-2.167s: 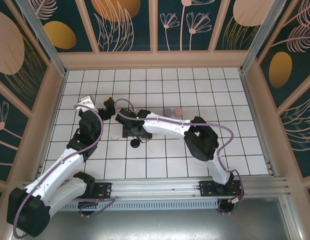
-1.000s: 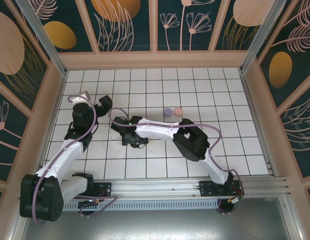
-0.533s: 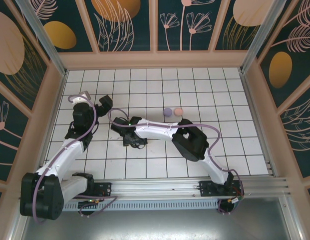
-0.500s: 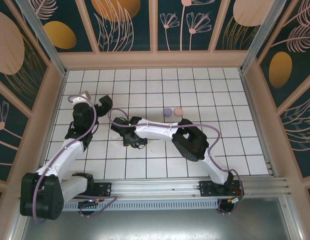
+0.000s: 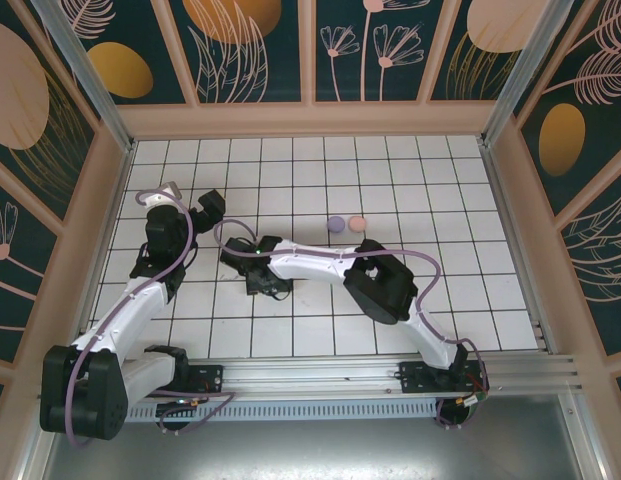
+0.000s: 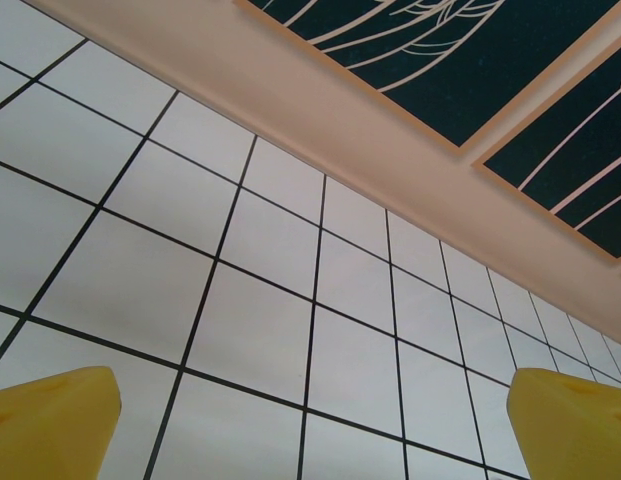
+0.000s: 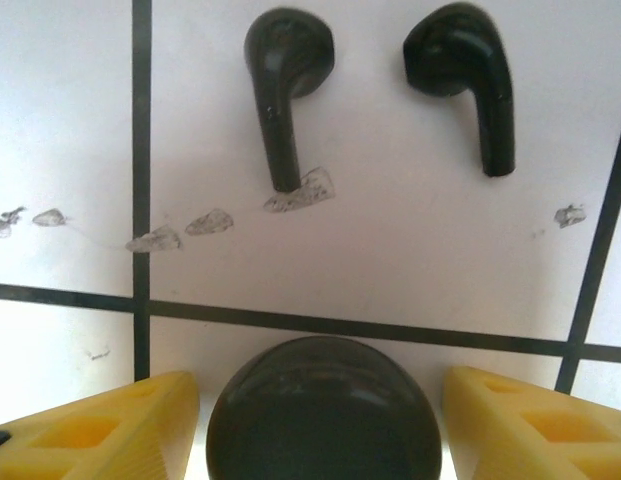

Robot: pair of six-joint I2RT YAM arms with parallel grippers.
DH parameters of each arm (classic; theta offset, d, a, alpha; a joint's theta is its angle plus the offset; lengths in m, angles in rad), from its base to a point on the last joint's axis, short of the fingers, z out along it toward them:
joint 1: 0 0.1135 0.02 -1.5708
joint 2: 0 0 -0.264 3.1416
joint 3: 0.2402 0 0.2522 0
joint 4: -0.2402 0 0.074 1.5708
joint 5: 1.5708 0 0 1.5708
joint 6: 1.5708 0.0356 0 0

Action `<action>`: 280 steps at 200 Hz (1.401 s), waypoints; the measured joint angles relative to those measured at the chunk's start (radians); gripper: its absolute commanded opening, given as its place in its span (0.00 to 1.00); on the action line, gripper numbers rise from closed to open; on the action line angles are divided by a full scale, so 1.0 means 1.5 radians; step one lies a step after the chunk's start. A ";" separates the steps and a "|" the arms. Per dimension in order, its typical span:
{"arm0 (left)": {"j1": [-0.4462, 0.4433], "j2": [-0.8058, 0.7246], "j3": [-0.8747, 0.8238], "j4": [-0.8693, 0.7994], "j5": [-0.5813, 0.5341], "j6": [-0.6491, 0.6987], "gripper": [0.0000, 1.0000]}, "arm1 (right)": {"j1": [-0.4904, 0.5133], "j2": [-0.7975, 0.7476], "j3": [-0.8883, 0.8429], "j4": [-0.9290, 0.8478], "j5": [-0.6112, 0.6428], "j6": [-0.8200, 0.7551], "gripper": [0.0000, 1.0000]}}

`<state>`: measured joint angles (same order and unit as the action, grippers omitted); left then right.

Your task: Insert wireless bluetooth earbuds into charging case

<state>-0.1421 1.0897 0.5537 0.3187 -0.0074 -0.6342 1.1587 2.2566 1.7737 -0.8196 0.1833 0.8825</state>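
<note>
Right gripper (image 7: pixel 320 388) is straddling a round black plastic case (image 7: pixel 325 425), fingers spread apart; left gripper (image 6: pixel 310 420) is hanging wide open.

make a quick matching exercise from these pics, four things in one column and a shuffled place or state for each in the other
Column A
1. black earbuds
2. black case
3. lilac case
4. left gripper

Column B
a. open, with white tiles ahead of it
b. between the yellow fingers of the right gripper
c. lying loose side by side on one white tile
d. next to the pink case

Pairs: 1-c, 2-b, 3-d, 4-a
</note>
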 measured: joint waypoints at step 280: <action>-0.003 -0.008 -0.131 0.236 0.189 -0.015 0.99 | -0.237 -0.367 -0.260 0.186 0.009 -0.026 0.46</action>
<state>-0.1467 1.0775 0.3569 0.6724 0.2756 -0.6571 0.8036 1.7058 1.3842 -0.5411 0.1970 0.8429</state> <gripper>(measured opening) 0.985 0.475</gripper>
